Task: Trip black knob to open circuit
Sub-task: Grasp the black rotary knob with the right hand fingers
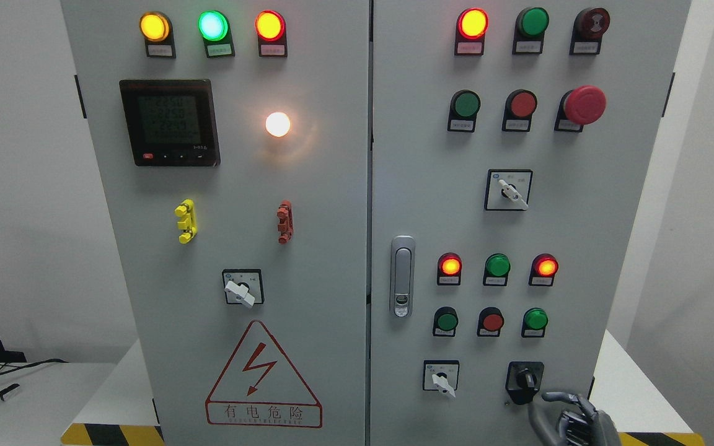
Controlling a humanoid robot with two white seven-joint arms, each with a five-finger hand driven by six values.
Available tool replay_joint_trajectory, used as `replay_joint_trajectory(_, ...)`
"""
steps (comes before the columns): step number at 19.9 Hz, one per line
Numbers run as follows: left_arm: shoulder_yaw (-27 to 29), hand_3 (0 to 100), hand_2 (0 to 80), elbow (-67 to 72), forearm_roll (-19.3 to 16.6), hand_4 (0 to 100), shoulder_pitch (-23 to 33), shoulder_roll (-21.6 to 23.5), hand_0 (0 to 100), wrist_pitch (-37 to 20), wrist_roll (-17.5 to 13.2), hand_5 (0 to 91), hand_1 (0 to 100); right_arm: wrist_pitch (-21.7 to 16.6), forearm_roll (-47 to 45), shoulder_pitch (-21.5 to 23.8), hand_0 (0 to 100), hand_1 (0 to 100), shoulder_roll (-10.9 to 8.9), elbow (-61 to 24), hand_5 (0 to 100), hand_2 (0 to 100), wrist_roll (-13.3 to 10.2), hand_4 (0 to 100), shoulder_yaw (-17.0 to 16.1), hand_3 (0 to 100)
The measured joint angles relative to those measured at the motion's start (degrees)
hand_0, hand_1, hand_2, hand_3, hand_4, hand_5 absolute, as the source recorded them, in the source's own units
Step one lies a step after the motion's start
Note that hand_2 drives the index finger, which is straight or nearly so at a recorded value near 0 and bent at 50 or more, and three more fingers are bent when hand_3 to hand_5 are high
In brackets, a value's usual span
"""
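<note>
Low at the cabinet's (307, 248) bottom right corner sits the black knob (524, 379), a small rigid rotary switch best pinched across its raised bar and twisted firmly, with the right hand (571, 421) just below it, fingers loosely curled, holding nothing.

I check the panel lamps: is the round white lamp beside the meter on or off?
On: the white lamp glows brightly and casts light on the grey door.

Bare panel surrounds the black knob (524, 379); the white selector switch (442, 378) stands well apart leftward.
</note>
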Motion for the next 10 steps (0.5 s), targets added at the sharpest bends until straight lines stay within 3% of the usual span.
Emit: replay_joint_trajectory(10, 0.00, 0, 0.0, 0.00, 0.00, 0, 0.00, 0.00, 12, 0.00, 0.00, 0.0, 39, 0.15, 0.03, -0.09, 27, 70, 0.00, -0.40, 97, 44, -1.08, 100, 1.23, 100)
